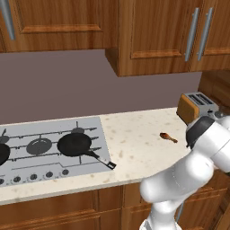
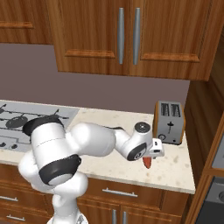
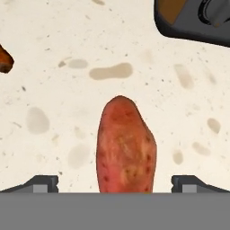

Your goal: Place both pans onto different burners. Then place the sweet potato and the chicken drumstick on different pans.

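- Left of the toaster (image 1: 197, 107), well apart along the counter (image 1: 134, 148), the cooktop (image 1: 49, 150) carries one pan (image 1: 75, 144) on a burner, handle pointing to the front edge; a second pan (image 1: 2, 154) shows partly at the far left.
- Just in front of the toaster, the gripper (image 3: 115, 184) hangs over the sweet potato (image 3: 126, 146), jaws spread wide, one tip on each side, nothing held.
- Between toaster and cooktop, the drumstick (image 1: 168, 137) lies on bare counter.
- The sweet potato looks firm, fairly light, and rounded enough to roll; a grip across its thick middle seems safest, since the tapered ends could slip out.
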Available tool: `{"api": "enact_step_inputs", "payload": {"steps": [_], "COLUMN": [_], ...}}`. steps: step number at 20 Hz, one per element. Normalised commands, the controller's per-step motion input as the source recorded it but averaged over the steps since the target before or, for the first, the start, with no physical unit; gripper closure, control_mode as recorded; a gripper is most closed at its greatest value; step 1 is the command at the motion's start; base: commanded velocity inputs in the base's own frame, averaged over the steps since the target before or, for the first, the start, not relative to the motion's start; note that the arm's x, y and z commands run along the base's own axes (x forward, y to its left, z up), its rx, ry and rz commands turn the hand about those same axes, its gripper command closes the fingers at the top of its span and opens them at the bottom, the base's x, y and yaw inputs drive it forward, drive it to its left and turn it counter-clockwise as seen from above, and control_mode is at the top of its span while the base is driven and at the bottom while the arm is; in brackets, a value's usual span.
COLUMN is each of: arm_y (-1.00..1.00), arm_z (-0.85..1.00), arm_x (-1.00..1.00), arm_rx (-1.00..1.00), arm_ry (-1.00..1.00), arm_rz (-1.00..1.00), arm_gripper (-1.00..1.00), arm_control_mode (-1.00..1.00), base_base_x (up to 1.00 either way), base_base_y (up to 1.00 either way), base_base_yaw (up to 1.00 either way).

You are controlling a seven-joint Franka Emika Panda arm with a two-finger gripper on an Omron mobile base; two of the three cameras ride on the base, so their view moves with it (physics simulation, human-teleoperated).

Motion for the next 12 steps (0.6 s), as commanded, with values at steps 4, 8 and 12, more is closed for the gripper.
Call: {"api": "enact_step_inputs", "payload": {"steps": [4,8,12], "arm_y": [-0.03,-0.11,-0.14], "arm_z": [-0.15,-0.11,-0.10], "arm_x": [0.16,0.17,0.18], "arm_rx": [0.00,0.00,0.00], "arm_ry": [0.00,0.00,0.00], "arm_rz": [0.00,0.00,0.00], "arm_gripper": [-1.00,-1.00,-1.00], "arm_control_mode": [-1.00,-1.00,-1.00], "base_base_x": [0.00,0.00,0.00], "base_base_y": [0.00,0.00,0.00], "base_base_yaw": [0.00,0.00,0.00]}}
